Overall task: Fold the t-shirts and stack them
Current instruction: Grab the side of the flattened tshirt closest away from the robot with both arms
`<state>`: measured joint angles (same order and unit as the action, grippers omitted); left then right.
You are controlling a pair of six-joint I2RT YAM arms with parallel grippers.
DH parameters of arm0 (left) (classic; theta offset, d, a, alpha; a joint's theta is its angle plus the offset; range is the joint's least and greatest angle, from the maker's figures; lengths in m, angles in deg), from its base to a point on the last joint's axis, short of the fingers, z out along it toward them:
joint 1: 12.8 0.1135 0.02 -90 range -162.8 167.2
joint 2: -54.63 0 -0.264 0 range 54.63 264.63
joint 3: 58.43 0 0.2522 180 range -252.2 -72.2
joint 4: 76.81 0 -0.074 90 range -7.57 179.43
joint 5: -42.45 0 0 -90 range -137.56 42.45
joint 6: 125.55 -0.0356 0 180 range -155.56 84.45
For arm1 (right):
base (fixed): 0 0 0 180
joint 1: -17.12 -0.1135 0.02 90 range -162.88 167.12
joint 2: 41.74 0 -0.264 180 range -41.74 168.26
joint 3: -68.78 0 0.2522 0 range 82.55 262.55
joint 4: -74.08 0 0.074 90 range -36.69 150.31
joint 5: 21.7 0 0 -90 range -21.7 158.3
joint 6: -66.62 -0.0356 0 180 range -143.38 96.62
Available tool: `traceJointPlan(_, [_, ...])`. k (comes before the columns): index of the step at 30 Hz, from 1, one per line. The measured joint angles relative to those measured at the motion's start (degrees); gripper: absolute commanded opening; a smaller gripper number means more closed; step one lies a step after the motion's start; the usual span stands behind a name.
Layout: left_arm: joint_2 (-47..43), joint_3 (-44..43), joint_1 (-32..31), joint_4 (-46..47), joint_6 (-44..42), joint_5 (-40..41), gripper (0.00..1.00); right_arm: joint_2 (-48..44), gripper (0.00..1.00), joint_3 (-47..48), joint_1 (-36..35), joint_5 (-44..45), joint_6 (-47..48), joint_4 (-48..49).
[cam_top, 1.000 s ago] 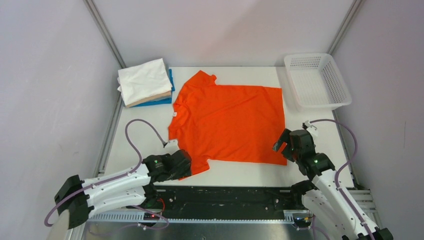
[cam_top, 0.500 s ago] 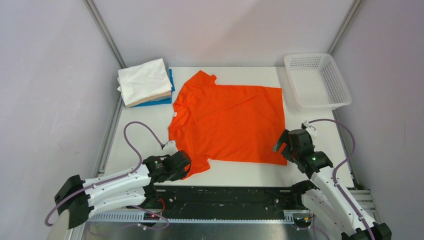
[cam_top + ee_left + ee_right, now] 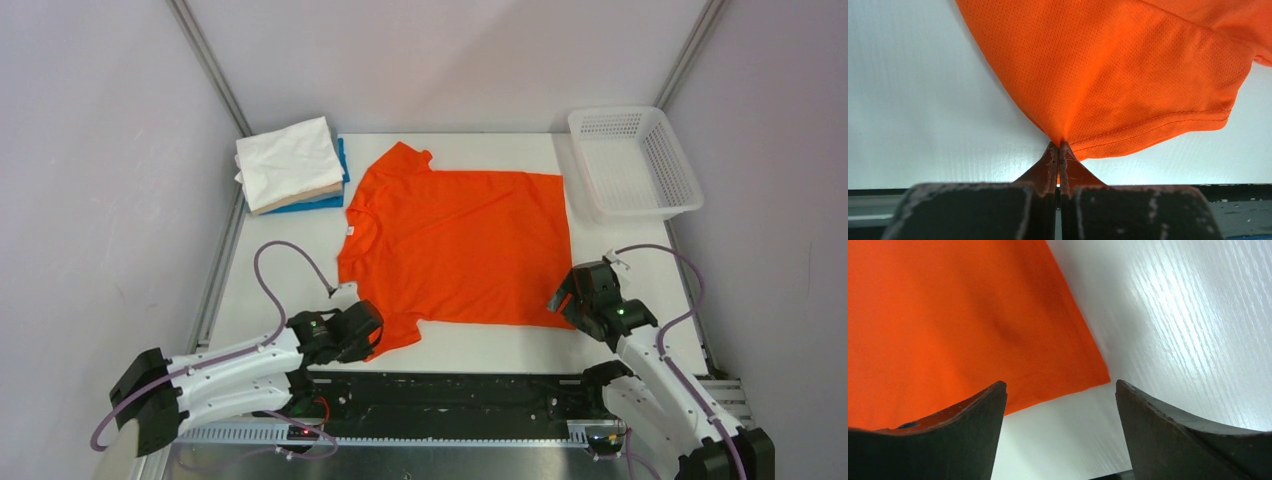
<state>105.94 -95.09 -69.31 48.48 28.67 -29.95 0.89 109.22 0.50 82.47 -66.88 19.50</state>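
An orange t-shirt (image 3: 455, 245) lies spread flat on the white table, collar to the left. My left gripper (image 3: 375, 330) is shut on the hem of its near sleeve (image 3: 1128, 125); the cloth puckers into the closed tips (image 3: 1058, 146). At the shirt's near right corner (image 3: 1098, 375), my right gripper (image 3: 563, 303) stands open, its fingers astride the corner with nothing between them. A pile of folded t-shirts (image 3: 291, 165), white on top of beige and blue, sits at the back left.
A white mesh basket (image 3: 634, 160) stands at the back right. Grey walls and metal rails (image 3: 215, 270) close in the table on both sides. The black base rail (image 3: 450, 390) runs along the near edge.
My left gripper has closed on the sleeve hem. My right gripper has dropped lower and closer to the shirt's near right corner, its jaws narrowing slightly.
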Motion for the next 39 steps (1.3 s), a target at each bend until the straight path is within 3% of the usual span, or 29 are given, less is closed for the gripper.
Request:
traceJointPlan(9, [-3.8,0.0,0.0,-1.6,-3.4,0.2,0.00,5.3,0.51,-2.8,1.9,-0.5,-3.4,0.8])
traceJointPlan(16, [-5.2,0.0,0.0,-1.8,-4.2,0.0,0.00,3.8,0.43,-4.9,2.3,-0.7,-5.9,1.9])
traceJointPlan(18, [-5.4,0.0,0.0,-1.8,-4.3,-0.4,0.00,3.8,0.35,-5.1,2.5,-0.6,-6.1,2.3])
traceJointPlan(21, [-6.0,0.4,0.0,-1.8,-4.2,-1.5,0.00,3.9,0.15,-5.4,2.5,-0.4,-6.4,3.0])
traceJointPlan(23, [-7.0,1.1,0.0,-1.9,-4.2,-2.6,0.00,3.8,0.08,-5.6,2.7,-0.3,-6.7,3.0])
traceJointPlan(34, [-20.2,5.3,-0.7,-2.6,-2.4,-11.2,0.00,-8.0,0.05,-6.3,-2.3,-0.5,-12.6,-4.1])
traceJointPlan(39, [-25.0,6.3,-2.1,-3.5,-1.2,-13.1,0.00,-8.9,0.05,-6.3,-5.2,-0.3,-15.3,-8.2])
